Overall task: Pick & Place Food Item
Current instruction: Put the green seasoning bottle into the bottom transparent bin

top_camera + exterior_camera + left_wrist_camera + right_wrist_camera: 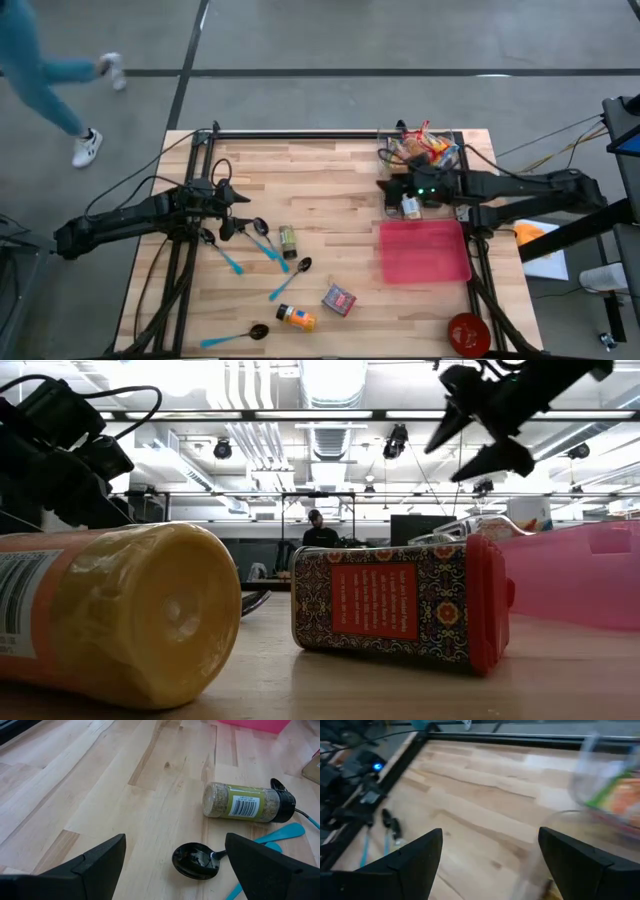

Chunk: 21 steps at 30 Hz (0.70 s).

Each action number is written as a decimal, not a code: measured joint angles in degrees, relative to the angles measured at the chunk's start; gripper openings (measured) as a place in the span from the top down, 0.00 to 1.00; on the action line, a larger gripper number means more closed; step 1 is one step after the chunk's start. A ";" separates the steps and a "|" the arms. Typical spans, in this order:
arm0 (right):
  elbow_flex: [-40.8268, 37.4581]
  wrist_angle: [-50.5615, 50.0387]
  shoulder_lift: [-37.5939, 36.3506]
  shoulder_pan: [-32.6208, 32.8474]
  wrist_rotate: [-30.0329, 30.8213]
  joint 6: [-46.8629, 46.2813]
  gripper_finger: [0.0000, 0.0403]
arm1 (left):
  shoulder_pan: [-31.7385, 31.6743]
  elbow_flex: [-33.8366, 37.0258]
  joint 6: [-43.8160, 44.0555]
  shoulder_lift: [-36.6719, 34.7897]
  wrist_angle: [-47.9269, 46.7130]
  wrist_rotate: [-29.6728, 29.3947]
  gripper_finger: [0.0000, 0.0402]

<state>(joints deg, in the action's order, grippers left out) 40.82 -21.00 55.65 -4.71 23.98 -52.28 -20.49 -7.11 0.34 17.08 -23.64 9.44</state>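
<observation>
My right gripper (pixel 386 192) hangs open above the far right part of the table, seen high up in the low view (pixel 478 438), with nothing between its fingers (pixel 490 865). Beside it stands a small yellow-capped jar (pixel 411 208), and behind it a clear bin of packaged food (pixel 421 150), also in the right wrist view (pixel 610 785). A pink tray (pixel 423 252) lies on the table near the jar. My left gripper (pixel 240 208) waits open at the left, over a black spoon (pixel 196 861) and near a green-labelled spice jar (pixel 245 802) lying on its side.
An orange bottle (pixel 296 318) and a red patterned box (pixel 339 299) lie near the front edge, close up in the low view (pixel 120 615) (pixel 400 605). A red bowl (pixel 468 334) sits at the front right. Several blue-handled spoons (pixel 268 248) lie mid-left.
</observation>
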 joint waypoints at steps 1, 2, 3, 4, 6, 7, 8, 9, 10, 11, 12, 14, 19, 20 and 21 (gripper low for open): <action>0.00 1.83 1.40 0.59 -0.02 0.03 0.19 | 0.02 0.00 0.00 0.02 -0.02 -0.01 0.14; 0.00 3.75 2.88 1.05 -0.02 0.03 0.19 | 0.01 0.00 0.01 0.01 -0.01 0.00 0.14; 0.00 5.61 4.36 1.53 -0.03 0.02 0.19 | 0.01 0.00 0.01 0.02 0.00 0.00 0.14; 0.12 7.06 5.93 2.00 -0.04 0.02 0.19 | 0.02 0.00 0.00 0.02 -0.02 0.01 0.14; 1.11 8.83 9.31 2.79 -0.09 0.17 0.19 | 0.00 0.00 0.01 0.02 0.00 -0.01 0.14; 1.84 9.56 11.00 3.25 -0.28 0.33 0.19 | 0.00 0.00 0.00 0.00 -0.02 -0.01 0.14; 2.85 9.93 12.94 3.81 -0.42 0.41 0.19 | 0.02 0.00 0.02 0.02 -0.02 0.01 0.14; 3.95 9.95 14.79 4.24 -0.47 0.39 0.19 | 0.02 0.00 0.00 0.02 0.00 -0.01 0.14; 5.14 9.97 16.68 4.69 -0.48 0.38 0.19 | 0.02 0.00 0.00 0.02 -0.02 -0.01 0.14; 6.52 9.97 18.62 5.20 -0.48 0.45 0.19 | 0.02 0.00 0.01 0.01 -0.02 0.00 0.14; 7.99 10.03 20.61 5.59 -0.47 0.63 0.19 | 0.01 0.00 0.01 0.02 0.00 0.01 0.14; 11.16 10.01 24.36 6.36 -0.47 1.84 0.19 | 0.02 0.00 0.01 0.02 -0.01 0.01 0.14; 19.65 9.82 33.89 8.71 -0.48 4.32 0.19 | 0.01 0.00 0.01 0.02 -0.02 0.00 0.14; 21.34 9.79 35.84 9.26 -0.48 4.56 0.19 | 0.01 0.00 0.00 0.00 -0.01 0.00 0.14; 23.10 9.56 37.76 9.71 -0.48 4.78 0.19 | 0.01 0.00 0.00 0.01 -0.01 0.00 0.14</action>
<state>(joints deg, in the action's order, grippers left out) 63.92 -11.44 93.42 5.00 23.51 -47.50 -20.48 -7.11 0.34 17.09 -23.64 9.44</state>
